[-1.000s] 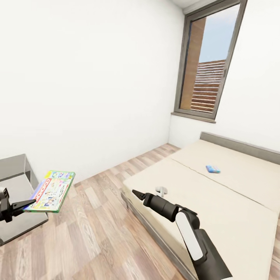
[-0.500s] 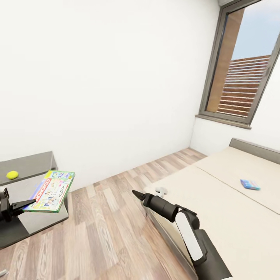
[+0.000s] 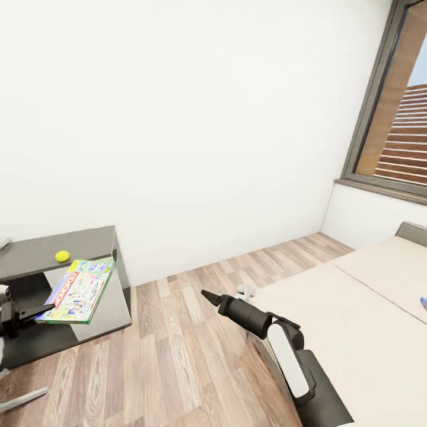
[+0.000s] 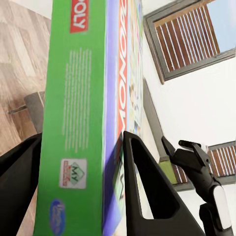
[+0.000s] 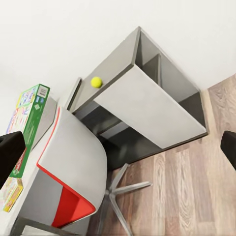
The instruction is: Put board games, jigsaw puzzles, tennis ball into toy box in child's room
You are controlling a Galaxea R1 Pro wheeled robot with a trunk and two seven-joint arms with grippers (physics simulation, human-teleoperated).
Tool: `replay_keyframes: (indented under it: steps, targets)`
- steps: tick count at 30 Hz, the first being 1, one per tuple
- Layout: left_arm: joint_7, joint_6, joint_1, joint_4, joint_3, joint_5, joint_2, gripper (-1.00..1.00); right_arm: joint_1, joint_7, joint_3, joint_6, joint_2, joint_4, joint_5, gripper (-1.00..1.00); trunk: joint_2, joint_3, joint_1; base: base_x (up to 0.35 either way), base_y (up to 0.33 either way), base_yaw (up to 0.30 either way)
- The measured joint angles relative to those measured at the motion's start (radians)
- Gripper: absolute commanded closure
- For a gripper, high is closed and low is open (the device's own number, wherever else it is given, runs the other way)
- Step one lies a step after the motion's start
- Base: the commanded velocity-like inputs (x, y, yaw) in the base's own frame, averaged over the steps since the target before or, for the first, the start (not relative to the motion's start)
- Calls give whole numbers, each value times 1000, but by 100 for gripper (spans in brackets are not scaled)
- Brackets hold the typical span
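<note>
The large green-edged board game hangs level at the left, with my left gripper shut on its near edge. In the left wrist view the game's green side fills the gap between the two black fingers. Behind it stands the table's low dark grey end unit with the tennis ball on top; the ball also shows in the right wrist view. My right gripper is held out over the floor, open and empty. A sliver of the small blue board game lies on the bed.
A white chair with a red inner side stands by the desk, one of its metal legs on the wood-plank floor. A grey-framed window is at the right. A yellow-red box lies near the chair.
The camera has swung left: bed and window slid right, the blue game almost out of frame, and the end unit with the ball came into full view. Both arms keep their pose.
</note>
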Motion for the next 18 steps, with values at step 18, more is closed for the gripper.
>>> replay_keyframes:
  steps: [18]
  targets:
    - [0,0,0,0,1,0,1,100,-1,0,0,-1,0,1,0,-100,126,56,-69,0,0,289]
